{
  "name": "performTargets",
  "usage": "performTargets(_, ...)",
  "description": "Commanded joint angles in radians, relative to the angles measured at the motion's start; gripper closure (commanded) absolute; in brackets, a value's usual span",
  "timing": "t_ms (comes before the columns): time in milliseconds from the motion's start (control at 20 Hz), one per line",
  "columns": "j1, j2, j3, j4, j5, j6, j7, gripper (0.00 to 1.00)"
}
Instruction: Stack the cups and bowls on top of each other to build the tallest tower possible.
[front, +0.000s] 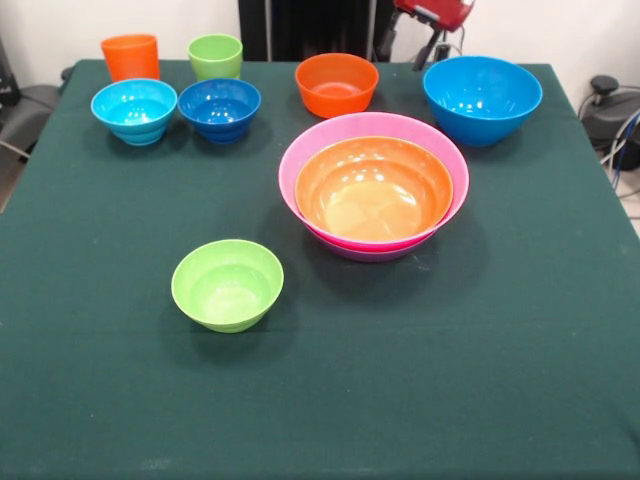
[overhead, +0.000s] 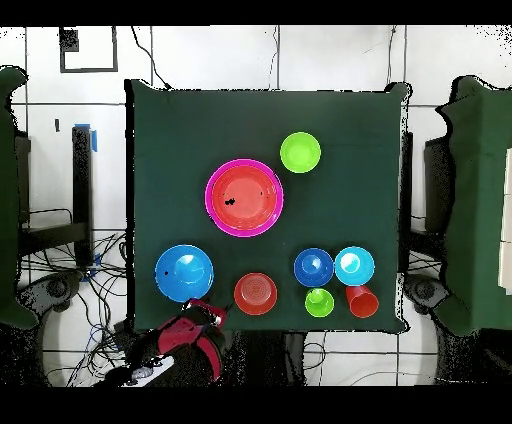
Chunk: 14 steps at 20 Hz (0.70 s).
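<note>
On a dark green worktop (front: 520, 330), a small lime-green bowl (front: 227, 284) sits alone nearest the front camera, upright and well apart from everything else. Behind it, toward the right of the front view, stands the tower (front: 374, 186): a wide shallow orange bowl (front: 373, 188) nested inside a large pink bowl (front: 440, 150), with a sliver of purple bowl (front: 370, 254) showing beneath the pink rim. In the overhead view the tower (overhead: 244, 197) lies near the middle of the cloth, the lime-green bowl (overhead: 300, 152) just beyond it.

Farther back, a light-blue bowl (front: 134, 110) and a dark-blue bowl (front: 219, 108) sit side by side, close together, at the left. A small orange bowl (front: 336, 84) stands apart near the centre, and a big blue bowl (front: 482, 98) rests at the right.

Along the far edge, the taller orange cup (front: 130, 56) and the shorter lime-green cup (front: 215, 56) stand upright, behind the two blue bowls.

The red arm (front: 435, 14) shows only at the top edge of the front view, drawn back above the big blue bowl; overhead it reaches in over the cloth's edge beside the big blue bowl. The claw (overhead: 210, 312) is open.
</note>
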Motion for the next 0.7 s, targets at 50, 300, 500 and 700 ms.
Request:
performTargets(50, 0.033, 0.058, 0.045, -0.135, 0.088, -0.027, 0.127, 0.0)
performTargets(300, 0.051, 0.064, 0.05, -0.167, 0.13, 0.022, 0.129, 0.0)
performTargets(500, 0.071, 0.079, 0.06, -0.203, 0.175, 0.057, 0.133, 0.0)
performTargets(700, 0.115, 0.086, 0.042, -0.248, 0.231, 0.136, 0.129, 0.0)
